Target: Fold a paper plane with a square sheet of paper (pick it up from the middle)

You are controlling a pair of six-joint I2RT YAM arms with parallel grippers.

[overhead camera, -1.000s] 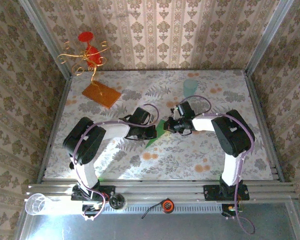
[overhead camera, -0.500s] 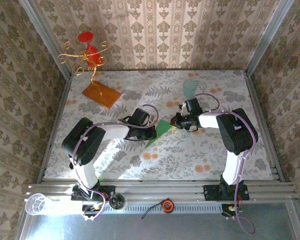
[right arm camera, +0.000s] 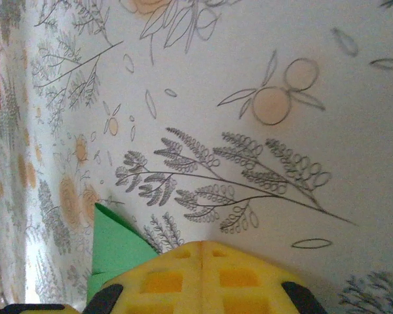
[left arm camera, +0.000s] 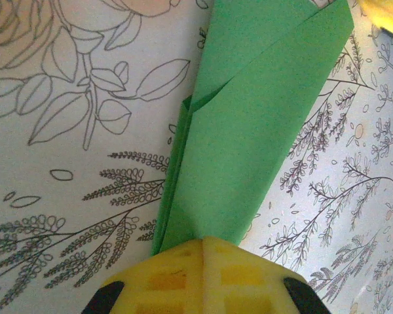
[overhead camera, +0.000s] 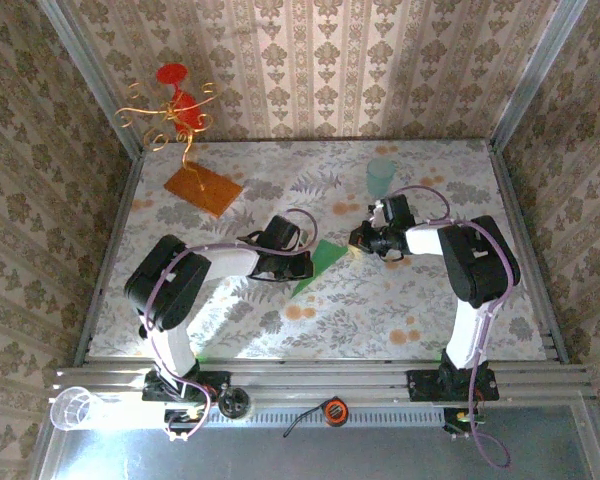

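The paper plane (overhead camera: 322,262) is laid lengthwise away from the closed left fingers (left arm camera: 170,278) (over its narrow end). The closed right fingers (right arm camera: 160,281) are held just beside its wide end.

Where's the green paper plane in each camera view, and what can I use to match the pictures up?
Top external: the paper plane lies near the middle of the floral table cover.
Left wrist: the paper plane runs from bottom centre up to the top right.
Right wrist: a green corner of the paper plane sits at lower left.
Shared landmark: the floral table cover, under the plane in all three.
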